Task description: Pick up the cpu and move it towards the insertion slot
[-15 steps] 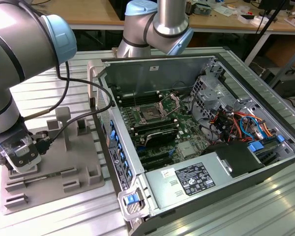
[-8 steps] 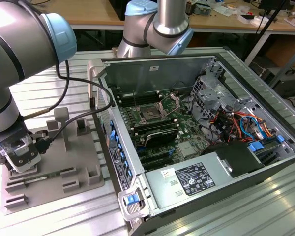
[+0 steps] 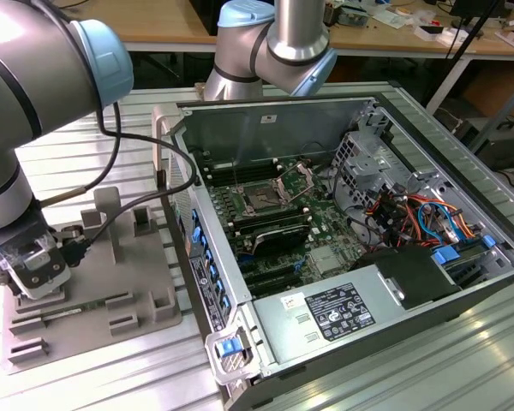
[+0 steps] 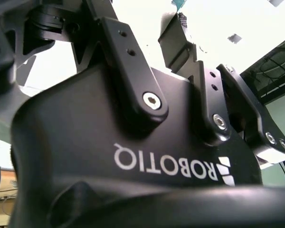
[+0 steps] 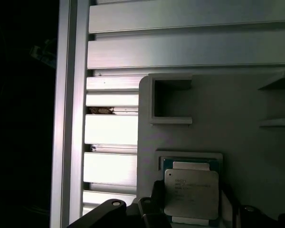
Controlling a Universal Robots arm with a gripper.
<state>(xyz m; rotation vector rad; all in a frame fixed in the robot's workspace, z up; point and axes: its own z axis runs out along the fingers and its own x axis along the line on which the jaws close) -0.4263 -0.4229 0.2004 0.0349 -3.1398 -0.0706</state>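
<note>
cpu (image 5: 190,194): silver lid, thin green rim showing along one edge. It lies flat in a shallow square recess of the grey plastic tray (image 5: 237,123), near one tray corner. In the first wrist view, dark parts of the pincer (image 3: 27,278) sit right at the cpu. Cannot tell whether the pincer is open or clamped on it.

In the exterior view the pincer is low over the tray, at the tray's end toward the exterior view's left. The grey arm (image 3: 34,77) with its blue joint cap rises above it. A black cable (image 3: 137,201) loops from the arm down toward the wrist. The second wrist view has the pincer's black housing close up against a bright background.

The tray carries several raised blocks and open pockets. It rests on a ribbed aluminium tabletop (image 3: 111,372).

The insertion slot (image 3: 261,199) is well apart from the cpu, toward the exterior view's right. It has a dark square centre and a silver bracket raised open. It sits on the green motherboard (image 3: 325,235) inside an open computer case (image 3: 265,128), which lies just beside the tray on the same tabletop. Black memory slots (image 3: 274,231) run beside the socket. A grey power supply (image 3: 325,312) fills the near end of the case. Red, orange and blue wires (image 3: 420,214) bunch at the case's far side, toward the exterior view's right.
</note>
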